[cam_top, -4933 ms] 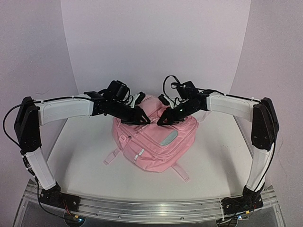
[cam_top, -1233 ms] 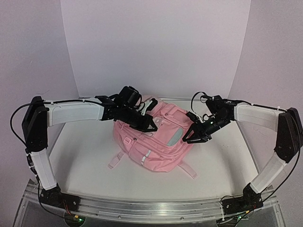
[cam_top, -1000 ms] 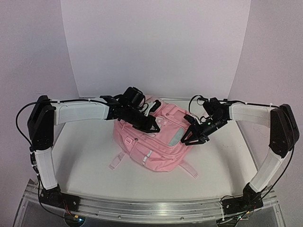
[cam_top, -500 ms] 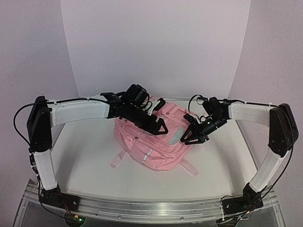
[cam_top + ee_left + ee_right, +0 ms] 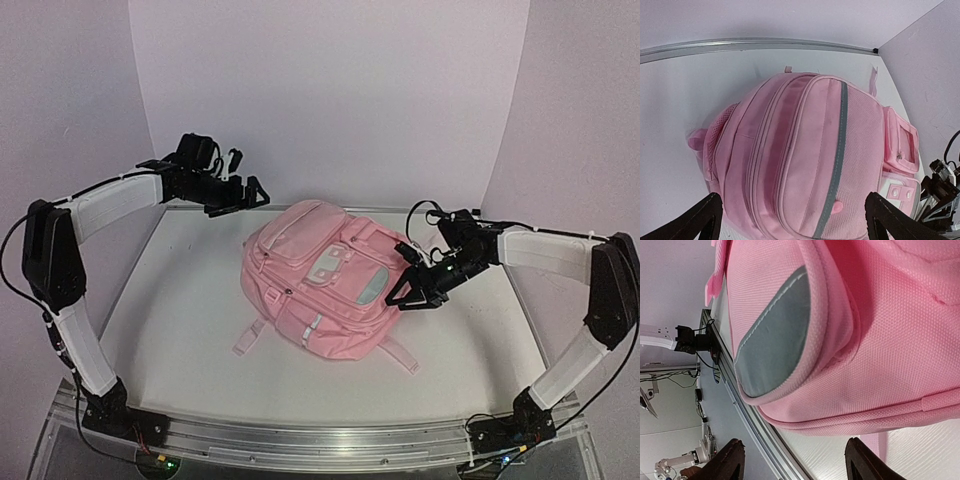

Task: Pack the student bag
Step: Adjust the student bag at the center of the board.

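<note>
The student bag (image 5: 318, 285) lies in the middle of the table (image 5: 170, 330). It looks soft and floppy, so a strap (image 5: 246, 340) seems best to grab. The right gripper (image 5: 405, 297) sits just beside it, fingers apart, empty. The left gripper (image 5: 248, 192) hangs far back, spread wide too.

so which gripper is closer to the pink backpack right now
Right. The right gripper is close against the right side of the student bag, jaws open. The left gripper hangs beyond the bag's far left corner, jaws open, clearly apart from it.
</note>
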Controlling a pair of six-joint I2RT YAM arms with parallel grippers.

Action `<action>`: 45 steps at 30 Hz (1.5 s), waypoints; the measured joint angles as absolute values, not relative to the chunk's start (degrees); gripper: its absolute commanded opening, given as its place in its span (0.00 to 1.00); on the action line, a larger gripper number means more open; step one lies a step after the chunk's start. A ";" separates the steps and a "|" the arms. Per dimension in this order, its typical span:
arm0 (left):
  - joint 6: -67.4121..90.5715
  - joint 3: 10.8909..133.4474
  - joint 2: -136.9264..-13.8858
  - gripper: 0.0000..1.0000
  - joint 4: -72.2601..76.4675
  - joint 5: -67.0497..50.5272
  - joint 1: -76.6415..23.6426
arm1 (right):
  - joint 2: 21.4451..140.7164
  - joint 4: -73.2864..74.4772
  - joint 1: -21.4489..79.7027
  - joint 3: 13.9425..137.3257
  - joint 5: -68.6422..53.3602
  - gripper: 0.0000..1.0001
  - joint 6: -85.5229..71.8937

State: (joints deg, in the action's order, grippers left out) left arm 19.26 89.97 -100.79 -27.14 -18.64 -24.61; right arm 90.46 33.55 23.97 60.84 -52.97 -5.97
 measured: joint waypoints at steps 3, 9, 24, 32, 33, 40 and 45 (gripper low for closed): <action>19.01 92.15 -105.00 0.93 -26.89 -21.66 -23.72 | 90.66 32.59 24.24 60.74 -53.02 0.68 -6.46; 17.75 93.31 -111.38 0.74 -26.63 -28.60 -24.68 | 94.29 32.15 25.60 62.87 -52.97 0.62 -7.09; 17.58 73.74 -98.48 0.00 -16.44 -20.34 -28.89 | 106.99 44.05 23.11 81.40 -44.47 0.54 -6.70; 20.70 71.99 -94.93 0.55 -22.06 -11.43 -38.84 | 117.85 42.76 17.59 101.41 -32.84 0.66 -6.00; 20.96 71.87 -94.46 0.64 -22.56 -11.61 -40.44 | 118.08 41.24 17.02 102.91 -32.03 0.68 -6.03; 23.28 70.04 -88.88 0.87 -23.58 -16.20 -42.92 | 109.91 35.37 15.00 97.01 -33.67 0.77 -6.32; 24.10 73.69 -88.75 0.97 -21.82 -15.35 -30.40 | 97.94 35.22 15.84 82.69 -40.43 0.78 -6.57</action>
State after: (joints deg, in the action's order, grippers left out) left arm 24.10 73.69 -88.75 -21.82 -15.35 -30.40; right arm 97.94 35.22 15.84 82.69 -40.43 -6.57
